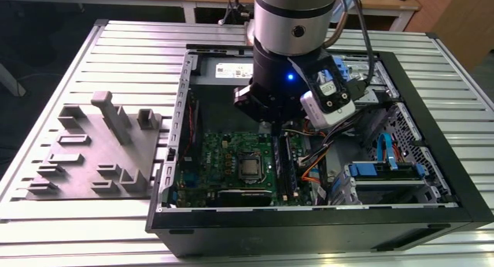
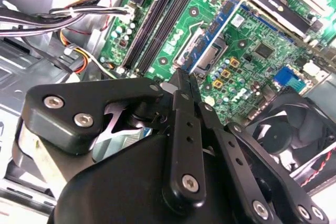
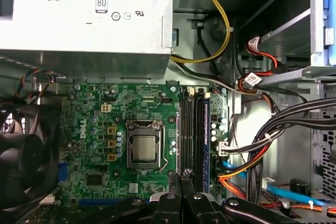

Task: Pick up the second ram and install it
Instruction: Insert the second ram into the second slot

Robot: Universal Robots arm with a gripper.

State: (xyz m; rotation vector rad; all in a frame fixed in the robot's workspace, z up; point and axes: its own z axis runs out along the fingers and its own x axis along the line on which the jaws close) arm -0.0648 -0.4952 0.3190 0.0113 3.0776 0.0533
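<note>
Second ram (image 2: pixel 220 29): we find it held in the gripper (image 2: pixel 182 77) and not yet seated in the board. In the second wrist view it runs out from the fingertips as a blue-green strip with black chips. It hangs above the motherboard (image 2: pixel 252 72), close by the processor socket (image 2: pixel 189 40).

As far as we can judge, the fingers are drawn together on the stick's flat faces. We take that hold to be chosen so that the contact edge stays free. The second ram lies parallel to the long black slots (image 2: pixel 152 24), so the stick is already lined up with the slot direction.

In the exterior view the gripper stands upright over the slot side of the board, inside the computer case (image 1: pixel 309 226). The case lies on its side with the panel off, so the board faces up to the arm. A grey fixture (image 1: pixel 92 157) sits on the slatted table (image 1: pixel 46 232) at the exterior view's left, just beside the case.
</note>
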